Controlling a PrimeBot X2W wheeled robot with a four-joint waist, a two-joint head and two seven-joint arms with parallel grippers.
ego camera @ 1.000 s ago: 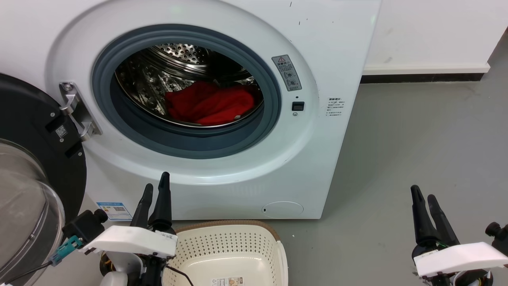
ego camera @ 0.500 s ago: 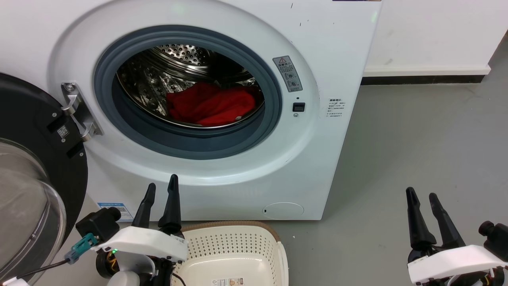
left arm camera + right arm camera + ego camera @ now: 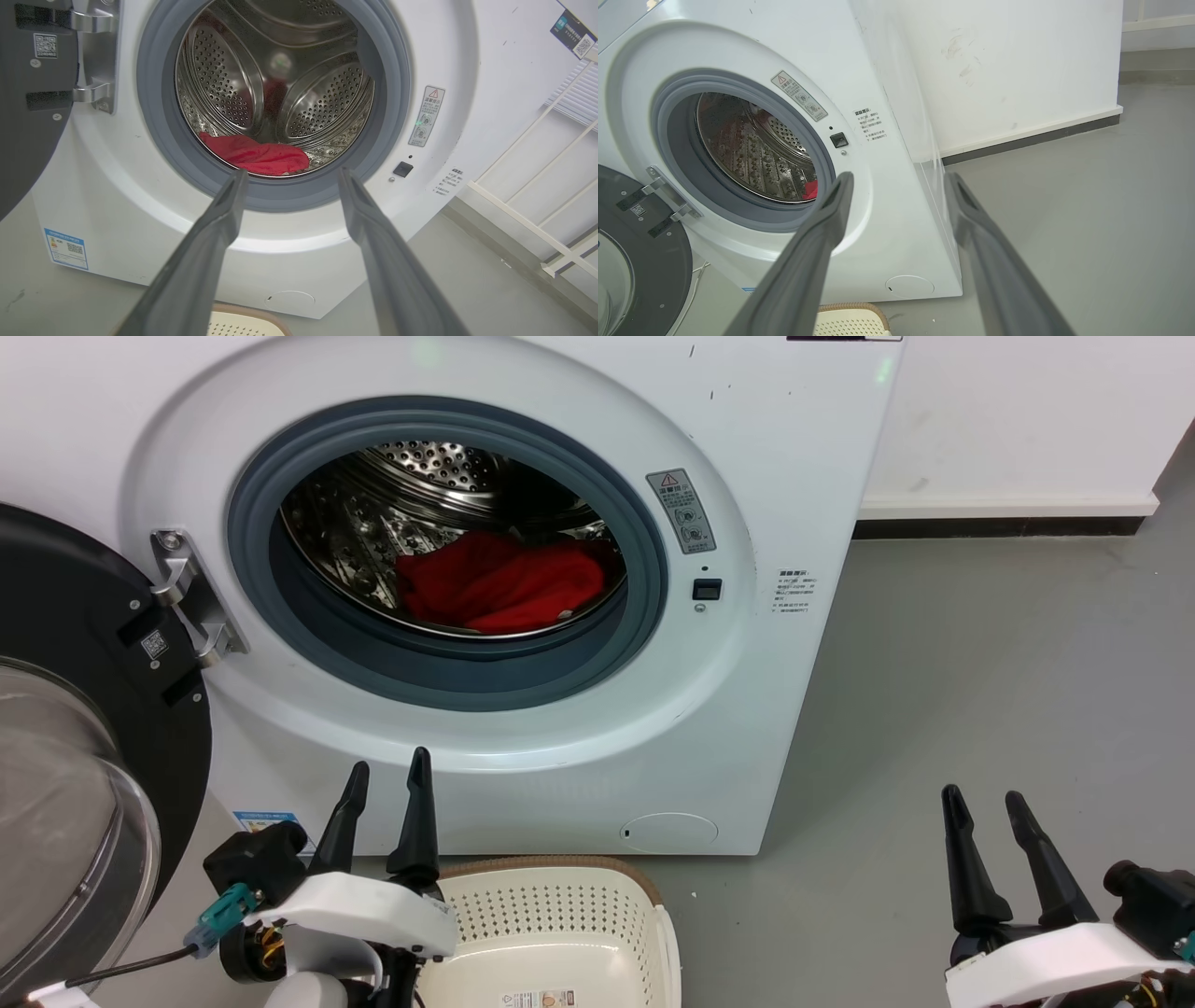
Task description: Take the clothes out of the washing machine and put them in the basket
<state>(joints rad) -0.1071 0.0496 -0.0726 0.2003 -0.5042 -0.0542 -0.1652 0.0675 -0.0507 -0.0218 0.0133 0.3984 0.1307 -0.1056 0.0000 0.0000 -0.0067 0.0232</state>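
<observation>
Both left end effector and right end effector gape empty, the left before the washing machine, the right above grey floor by white wall.

The washing machine stood with its mouth wide open, and the drum above the clothes on its bottom was free. The door hung swung out at the machine's left, its hinge at the mouth's left edge, closing off that side. The basket sat on the floor close before the machine's base. Right of the machine, open floor ran back to the wall.
</observation>
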